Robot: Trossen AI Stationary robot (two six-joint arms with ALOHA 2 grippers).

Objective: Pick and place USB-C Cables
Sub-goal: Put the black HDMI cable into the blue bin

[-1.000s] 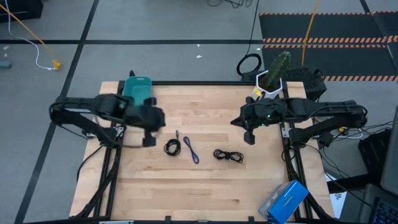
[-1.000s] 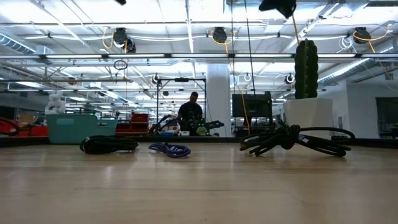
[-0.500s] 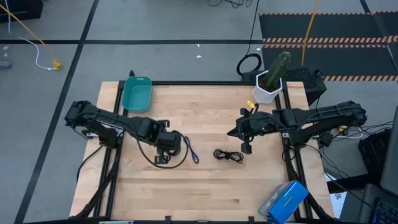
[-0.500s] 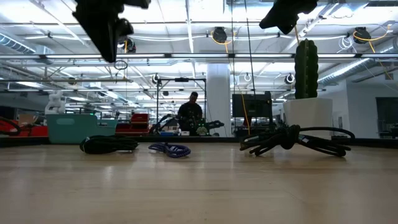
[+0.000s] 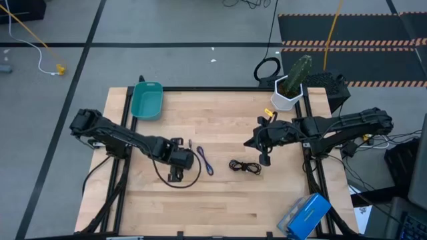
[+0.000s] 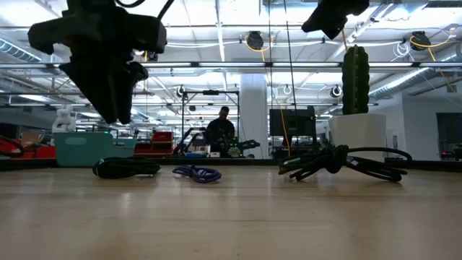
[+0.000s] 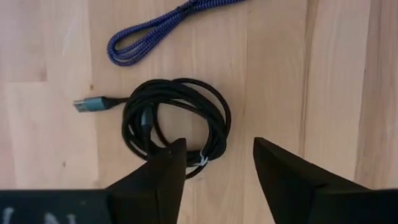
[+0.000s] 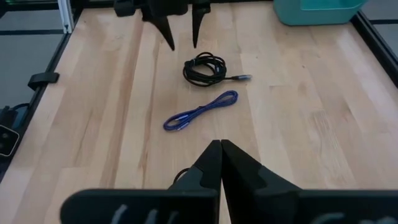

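We hold our left gripper (image 7: 214, 165) with fingers partly open just above the coiled black USB-C cable (image 7: 176, 124) near the table's (image 5: 227, 207) middle. The blue-purple cable (image 5: 205, 161) lies just beside it, the second black bundle (image 5: 245, 167) nearer the right edge. Our right gripper (image 8: 220, 149), fingers pressed together, hangs above that bundle.

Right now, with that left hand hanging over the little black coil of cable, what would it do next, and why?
Probably lower straight down. The left hand is open above the coiled black cable, its fingers over the coil's near edge, and the low view shows it not yet at the table. Lowering would put the fingers around the strands. The right hand waits shut.
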